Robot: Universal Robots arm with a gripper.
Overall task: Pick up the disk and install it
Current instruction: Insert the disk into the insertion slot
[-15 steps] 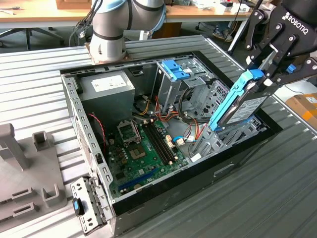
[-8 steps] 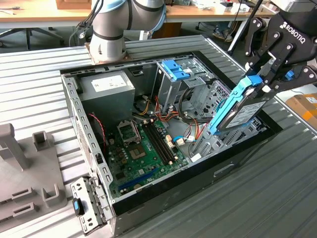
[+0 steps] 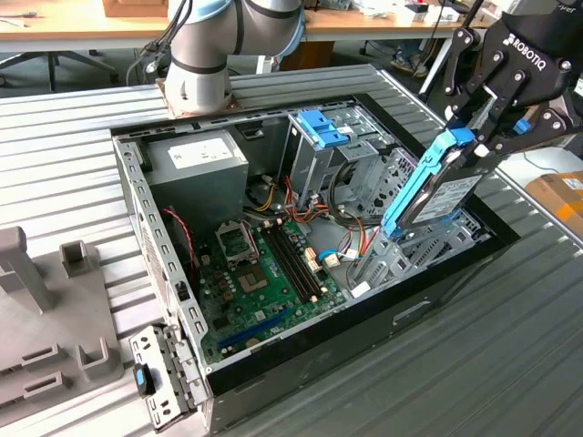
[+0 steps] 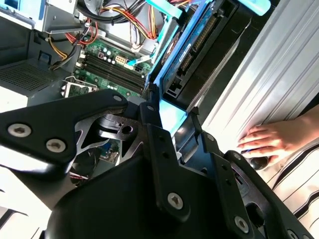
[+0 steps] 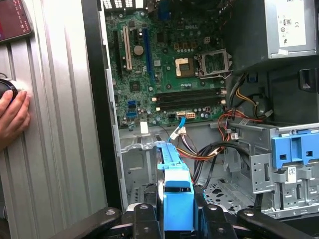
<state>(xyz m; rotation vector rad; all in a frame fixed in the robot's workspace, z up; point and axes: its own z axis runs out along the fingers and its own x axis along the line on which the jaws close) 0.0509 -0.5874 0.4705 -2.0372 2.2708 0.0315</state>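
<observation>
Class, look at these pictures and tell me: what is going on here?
A robot arm's gripper is shut on the top end of the disk, holding it tilted over the open computer case, lower end near the grey drive bay. The disk is not yet seated. A person's hand rests on the ribbed table beside the case.

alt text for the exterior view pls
The robot's hand holds the disk tilted by its blue-framed upper end, its lower end inside the open computer case, on the exterior view's right. The case lies on a ribbed metal table.
</observation>
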